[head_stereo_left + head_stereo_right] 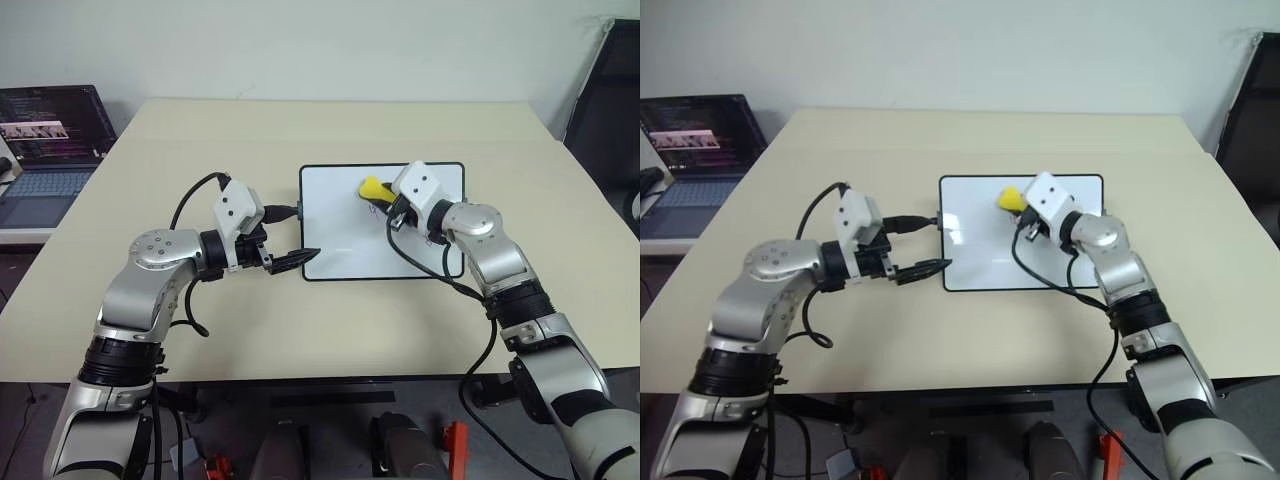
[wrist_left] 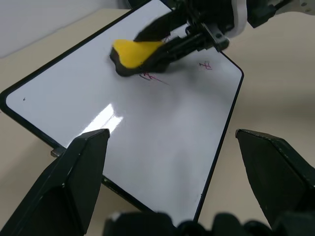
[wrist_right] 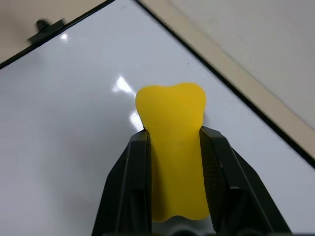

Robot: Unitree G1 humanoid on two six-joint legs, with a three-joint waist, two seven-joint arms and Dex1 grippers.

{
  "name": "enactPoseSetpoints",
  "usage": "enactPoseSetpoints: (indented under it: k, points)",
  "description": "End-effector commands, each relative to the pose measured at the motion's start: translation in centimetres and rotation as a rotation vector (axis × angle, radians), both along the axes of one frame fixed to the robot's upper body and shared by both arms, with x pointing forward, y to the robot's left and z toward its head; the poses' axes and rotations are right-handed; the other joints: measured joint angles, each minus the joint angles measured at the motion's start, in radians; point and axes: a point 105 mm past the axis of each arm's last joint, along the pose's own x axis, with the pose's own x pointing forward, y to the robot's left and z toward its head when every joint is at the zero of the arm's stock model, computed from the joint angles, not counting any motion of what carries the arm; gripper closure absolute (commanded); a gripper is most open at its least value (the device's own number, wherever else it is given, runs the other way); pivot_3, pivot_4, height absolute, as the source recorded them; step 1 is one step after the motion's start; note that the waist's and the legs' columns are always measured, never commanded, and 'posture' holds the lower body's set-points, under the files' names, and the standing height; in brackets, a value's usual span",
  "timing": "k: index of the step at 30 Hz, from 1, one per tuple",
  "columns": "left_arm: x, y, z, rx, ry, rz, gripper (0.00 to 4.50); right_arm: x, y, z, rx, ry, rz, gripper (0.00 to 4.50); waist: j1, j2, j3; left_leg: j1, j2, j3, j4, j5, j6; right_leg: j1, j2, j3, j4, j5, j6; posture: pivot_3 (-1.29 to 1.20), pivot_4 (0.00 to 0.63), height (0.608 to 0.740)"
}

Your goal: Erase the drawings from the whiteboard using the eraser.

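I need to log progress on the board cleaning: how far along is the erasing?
Done: the right gripper has picked up the eraser and holds it over the whiteboard. In hand: the eraser sits at the red drawings. The left gripper is open at the board's near corner. Left: red marks still show, so the wiping remains.

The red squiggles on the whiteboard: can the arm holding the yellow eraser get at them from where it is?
Probably yes. The right gripper holds the eraser over the whiteboard, right beside the red drawings. Nothing lies between them; another mark sits close by.
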Motion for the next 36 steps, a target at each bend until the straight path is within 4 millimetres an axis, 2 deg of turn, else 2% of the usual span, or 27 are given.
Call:
enactPoseSetpoints:
  k: [1,4,6,10,12,15,18,22,25,27,29,32,34,36]
  points:
    - [-0.4,0.1,1.1,-0.002,-0.056,-0.004,0.00,-2.8,-0.9,-6.6,-0.139,0.242,0.073,3.50,0.000,-0.002,-0.003,0.001,0.000,0.000,0.000,0.000,0.000,0.002,0.000,0.000,0.000,-0.001,0.002,0.00,0.150,0.740]
    - [-0.3,0.2,1.0,-0.001,-0.056,0.001,0.00,-2.8,-1.2,-6.6,-0.138,0.222,0.059,3.50,-0.003,-0.002,-0.003,0.011,0.000,0.000,0.001,0.000,0.000,0.011,0.000,0.000,-0.001,-0.004,0.000,0.00,0.150,0.740]
    - [-0.3,0.2,1.0,-0.002,-0.056,0.002,0.00,-1.4,-1.7,-5.3,-0.103,0.161,-0.017,3.50,-0.006,-0.002,-0.003,0.018,0.000,0.001,0.001,0.001,0.001,0.016,0.000,0.002,-0.001,-0.003,-0.003,0.00,0.150,0.740]
    - [-0.1,0.1,1.0,0.000,-0.057,0.001,0.00,1.9,-2.8,-1.6,-0.042,-0.002,-0.168,3.50,-0.008,-0.002,-0.002,0.018,0.000,0.001,0.001,0.004,0.005,0.015,0.000,0.002,-0.001,0.001,-0.004,0.00,0.150,0.740]
    - [0.0,0.0,1.0,-0.001,-0.061,-0.002,0.00,2.7,-3.1,-0.1,-0.020,-0.058,-0.205,3.50,-0.008,-0.002,-0.002,0.018,0.000,0.000,0.001,0.005,0.007,0.014,0.000,0.002,-0.001,0.001,-0.004,0.00,0.150,0.740]
    - [0.1,-0.2,1.1,-0.005,-0.066,-0.009,0.00,3.2,-3.1,0.8,0.005,-0.094,-0.224,3.51,-0.004,-0.002,-0.003,0.017,0.000,0.001,0.001,0.006,0.007,0.014,0.000,0.002,-0.001,0.001,-0.004,0.00,0.150,0.740]
    - [0.1,-0.2,1.1,-0.006,-0.067,-0.012,0.00,2.5,-2.3,0.1,-0.001,-0.058,-0.175,3.51,-0.003,-0.002,-0.003,0.015,0.000,0.001,-0.001,0.005,0.006,0.014,0.000,0.002,-0.002,0.001,-0.004,0.00,0.150,0.740]
    - [0.1,-0.3,1.1,-0.006,-0.067,-0.015,0.00,-1.4,-0.7,-3.3,-0.064,0.111,0.027,3.51,-0.003,-0.002,-0.003,0.014,0.000,0.001,-0.003,0.003,0.005,0.013,0.000,0.002,-0.003,-0.001,-0.001,0.00,0.150,0.740]
    - [0.2,-0.3,1.1,-0.007,-0.067,-0.017,0.00,-3.3,-0.6,-3.3,-0.040,0.159,0.093,3.51,-0.004,-0.002,-0.002,0.015,0.000,0.000,-0.007,0.003,0.004,0.013,0.001,0.001,-0.003,-0.002,0.001,0.00,0.150,0.740]
    - [0.2,-0.3,1.0,-0.005,-0.065,-0.017,0.00,-3.9,-0.8,-1.4,0.049,0.150,0.108,3.51,-0.003,-0.001,-0.001,0.015,0.000,0.000,-0.008,0.003,0.004,0.012,0.001,0.001,-0.003,-0.002,0.001,0.00,0.150,0.740]
    - [0.2,-0.2,1.1,-0.005,-0.067,-0.016,0.00,-4.0,-1.6,1.3,0.144,0.115,0.100,3.51,-0.002,0.000,0.000,0.013,0.000,0.000,-0.008,0.003,0.004,0.011,0.001,0.001,-0.003,-0.002,0.001,0.00,0.150,0.740]
    - [0.2,0.1,1.7,-0.001,-0.081,-0.010,0.00,-5.0,-4.1,5.6,0.271,0.079,0.080,3.51,0.002,0.000,0.001,0.004,0.000,0.000,-0.007,0.003,0.004,0.002,0.000,0.001,-0.003,-0.001,0.002,0.00,0.150,0.740]
    - [0.2,0.4,2.1,0.012,-0.095,0.002,0.00,-6.0,-6.1,7.0,0.290,0.074,0.061,3.51,0.007,0.000,0.001,-0.004,0.000,0.000,-0.007,0.003,0.004,-0.006,0.000,0.001,-0.002,-0.001,0.002,0.00,0.150,0.740]
    - [0.1,0.7,2.5,0.018,-0.104,0.009,0.00,-6.7,-8.5,7.0,0.265,0.088,0.008,3.51,0.011,0.000,0.001,-0.004,0.000,-0.001,-0.008,0.002,0.003,-0.006,0.000,0.000,-0.002,0.000,-0.002,0.00,0.150,0.740]
